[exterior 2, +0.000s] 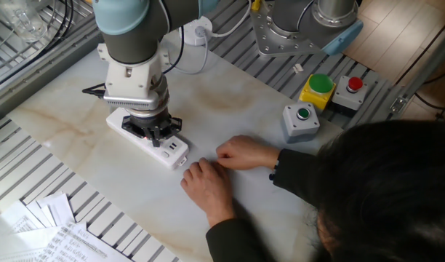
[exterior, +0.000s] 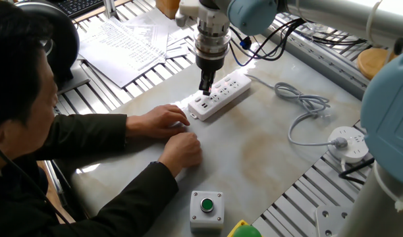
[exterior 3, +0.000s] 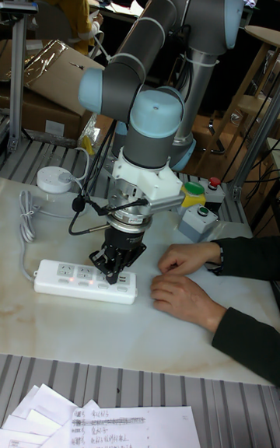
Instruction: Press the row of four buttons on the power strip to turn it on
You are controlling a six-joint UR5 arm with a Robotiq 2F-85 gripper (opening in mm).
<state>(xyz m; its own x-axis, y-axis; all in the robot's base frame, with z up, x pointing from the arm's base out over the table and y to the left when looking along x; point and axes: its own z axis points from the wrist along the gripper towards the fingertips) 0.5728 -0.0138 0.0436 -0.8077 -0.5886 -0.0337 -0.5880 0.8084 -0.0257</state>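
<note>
gripper point(exterior 3: 115, 267) on power strip point(exterior 3: 58, 278) (lights red)

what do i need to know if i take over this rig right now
Gripper: pointing straight down onto the power strip, near the end closest to the person; fingers shut.
Power strip: flat on the marble table, cord trailing away towards the round socket hub.
Person's hands: resting on the table beside that end of the strip, apart from it.
Done: red lights glow along the strip in the tall fixed view, so some buttons seem pressed.
Left: how many remain cannot be told; check the row.
</note>
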